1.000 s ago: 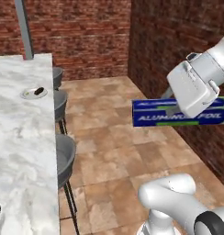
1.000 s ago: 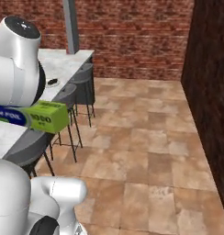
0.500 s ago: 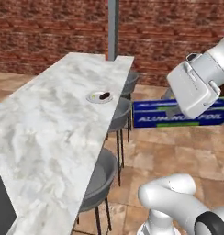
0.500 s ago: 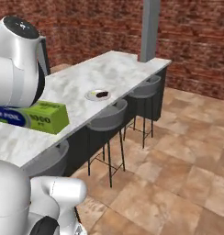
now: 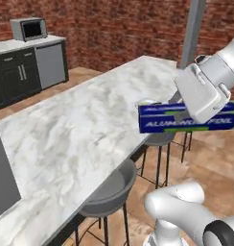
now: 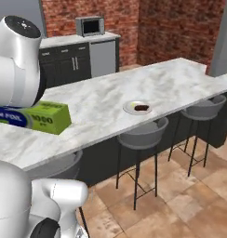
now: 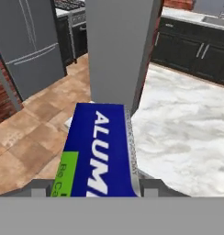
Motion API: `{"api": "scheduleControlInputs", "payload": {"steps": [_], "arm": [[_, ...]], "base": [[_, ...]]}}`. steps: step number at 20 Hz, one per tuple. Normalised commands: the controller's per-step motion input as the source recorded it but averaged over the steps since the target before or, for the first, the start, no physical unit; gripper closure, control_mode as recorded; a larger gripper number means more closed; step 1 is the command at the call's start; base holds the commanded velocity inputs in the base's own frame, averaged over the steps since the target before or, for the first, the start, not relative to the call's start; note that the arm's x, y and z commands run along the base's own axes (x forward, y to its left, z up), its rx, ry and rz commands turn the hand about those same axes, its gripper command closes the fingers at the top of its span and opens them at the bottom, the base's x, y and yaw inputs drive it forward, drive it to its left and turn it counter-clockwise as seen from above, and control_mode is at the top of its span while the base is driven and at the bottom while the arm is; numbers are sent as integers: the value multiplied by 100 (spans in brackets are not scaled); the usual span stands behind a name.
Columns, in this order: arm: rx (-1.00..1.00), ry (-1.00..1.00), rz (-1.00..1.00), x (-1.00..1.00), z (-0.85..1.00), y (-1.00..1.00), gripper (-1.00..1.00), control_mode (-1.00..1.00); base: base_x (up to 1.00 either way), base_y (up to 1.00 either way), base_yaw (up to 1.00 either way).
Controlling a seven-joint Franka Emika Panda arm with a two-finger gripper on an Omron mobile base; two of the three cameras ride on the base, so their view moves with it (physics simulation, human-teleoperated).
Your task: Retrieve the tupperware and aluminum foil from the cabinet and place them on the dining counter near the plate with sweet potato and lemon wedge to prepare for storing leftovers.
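Hand (image 5: 205, 113) raised, gripping foil box (image 5: 159, 119) beside counter (image 5: 80, 139).

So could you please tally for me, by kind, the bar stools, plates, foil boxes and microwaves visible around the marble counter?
Bar stools: 3, nearest, middle, far
Plates: 1, plate
Foil boxes: 1, aluminum foil box, carried in the pincer
Microwaves: 1, microwave
Total: 6

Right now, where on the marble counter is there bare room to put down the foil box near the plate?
The marble counter is bare on all sides of the plate: a wide patch between it and the aluminum foil box, and another toward the grey pillar. Nothing crowds it.
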Motion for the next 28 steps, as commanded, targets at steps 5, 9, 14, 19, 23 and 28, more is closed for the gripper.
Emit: {"api": "scheduleControlInputs", "payload": {"steps": [5, 9, 14, 19, 23, 28], "arm": [[0, 0, 0, 0, 0, 0, 100, 100], [0, 0, 0, 0, 0, 0, 100, 100], [0, 0, 0, 0, 0, 0, 100, 100], [0, 0, 0, 0, 0, 0, 100, 100], [0, 0, 0, 0, 0, 0, 100, 100], [0, 0, 0, 0, 0, 0, 100, 100]], "base": [[52, -93, 53], [6, -100, 40], [0, -100, 31], [32, -100, 33], [64, -100, 39], [68, -98, 40]]}}
